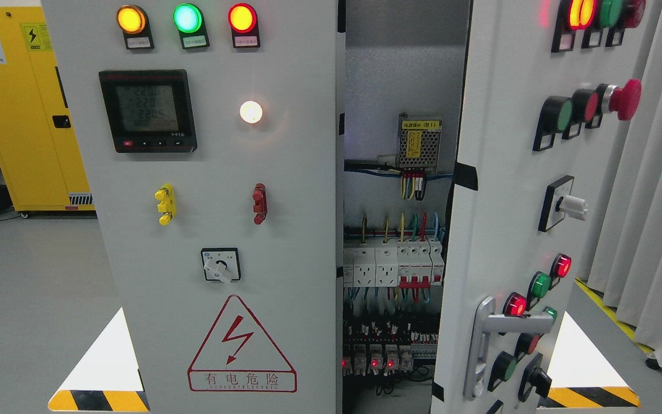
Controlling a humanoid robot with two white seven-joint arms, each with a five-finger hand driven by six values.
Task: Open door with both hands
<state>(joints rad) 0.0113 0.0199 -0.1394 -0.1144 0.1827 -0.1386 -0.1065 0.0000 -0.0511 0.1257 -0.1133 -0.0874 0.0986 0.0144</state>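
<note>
At the far left stands a yellow cabinet (26, 115), well apart from the work. Next comes the left door (210, 201) of the grey electrical cabinet, closed and facing the camera squarely, carrying four lamps, a meter (148, 111), a rotary switch (220, 265) and a red hazard triangle (241, 345).

Right of it the interior (394, 247) shows through a tall gap: a power supply, rows of breakers and wiring (some small red lights glow low down).

The right door (509, 218) is the task's thing. It stands ajar, hinged on its right, its free edge swung out toward the camera. Its long axis is vertical, and its face angles rightward. Its metal handle (483, 345) sits low near the free edge, below a red lamp.

Neither robot hand is in view, so nothing can be said of their fingers or of any hold.

By my judgement the opening is partly done: the right door needs swinging wider, and the left door is not yet opened. The next move calls for a hand reaching to a door edge or the handle.
</note>
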